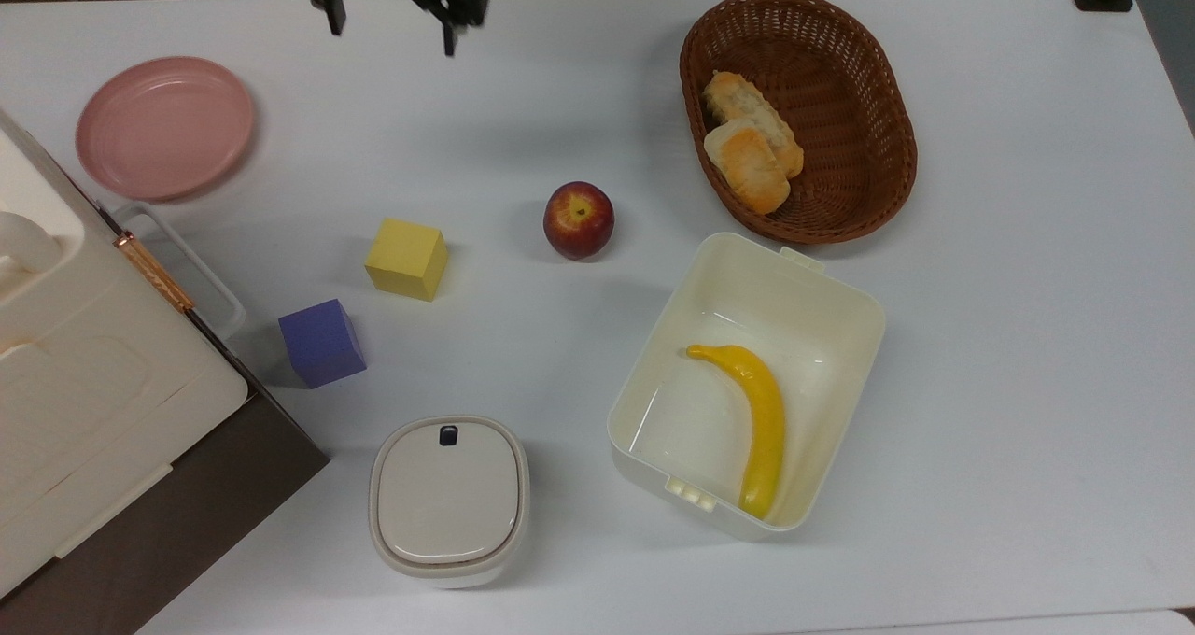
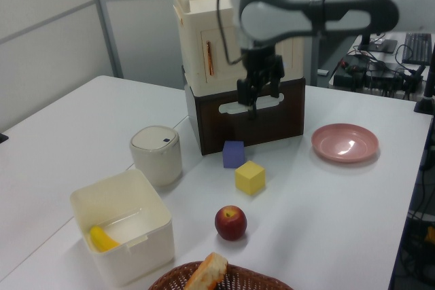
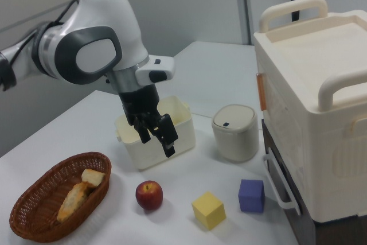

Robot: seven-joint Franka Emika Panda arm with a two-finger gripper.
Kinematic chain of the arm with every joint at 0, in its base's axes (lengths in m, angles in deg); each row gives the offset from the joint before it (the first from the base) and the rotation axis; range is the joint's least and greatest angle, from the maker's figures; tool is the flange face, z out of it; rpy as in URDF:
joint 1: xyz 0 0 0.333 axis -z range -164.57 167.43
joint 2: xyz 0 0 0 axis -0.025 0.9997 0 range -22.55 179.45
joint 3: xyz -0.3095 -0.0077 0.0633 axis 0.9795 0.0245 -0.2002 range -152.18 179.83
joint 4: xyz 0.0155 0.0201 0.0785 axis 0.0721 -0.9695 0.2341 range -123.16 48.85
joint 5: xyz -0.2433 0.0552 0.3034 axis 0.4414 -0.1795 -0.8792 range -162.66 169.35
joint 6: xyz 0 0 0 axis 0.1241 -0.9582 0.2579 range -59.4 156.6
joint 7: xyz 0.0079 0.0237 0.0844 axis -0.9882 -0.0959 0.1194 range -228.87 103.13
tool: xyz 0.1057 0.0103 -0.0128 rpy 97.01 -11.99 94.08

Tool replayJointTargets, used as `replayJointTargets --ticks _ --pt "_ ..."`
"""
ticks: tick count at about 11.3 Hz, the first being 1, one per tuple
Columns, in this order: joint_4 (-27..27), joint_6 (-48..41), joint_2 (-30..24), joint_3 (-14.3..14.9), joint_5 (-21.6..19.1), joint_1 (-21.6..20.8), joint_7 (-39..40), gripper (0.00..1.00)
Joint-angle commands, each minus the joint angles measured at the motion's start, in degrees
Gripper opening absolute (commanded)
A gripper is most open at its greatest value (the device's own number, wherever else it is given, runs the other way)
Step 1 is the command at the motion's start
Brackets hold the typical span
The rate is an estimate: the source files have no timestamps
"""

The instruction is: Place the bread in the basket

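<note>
While the bread (image 1: 746, 164) lies inside the basket (image 1: 873, 84) at the top view's right, the gripper (image 1: 387, 9) hangs far left, fingers apart and empty.

White arm (image 3: 103, 21) (grey joint panels); black pincer (image 3: 157, 139)

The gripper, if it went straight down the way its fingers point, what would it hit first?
Probably bare white table: the open, empty gripper hangs above it, between the pink plate and the basket. Depth is uncertain.
</note>
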Motion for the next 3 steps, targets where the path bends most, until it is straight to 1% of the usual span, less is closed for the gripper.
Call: replayJointTargets --ticks 1,3 --pt "-2.0 -0.6 -2.9 3.3 -4.6 -1.1 3.7 1.00" --pt "-1.9 -0.6 -2.8 3.3 -4.6 -1.0 3.9 1.00"
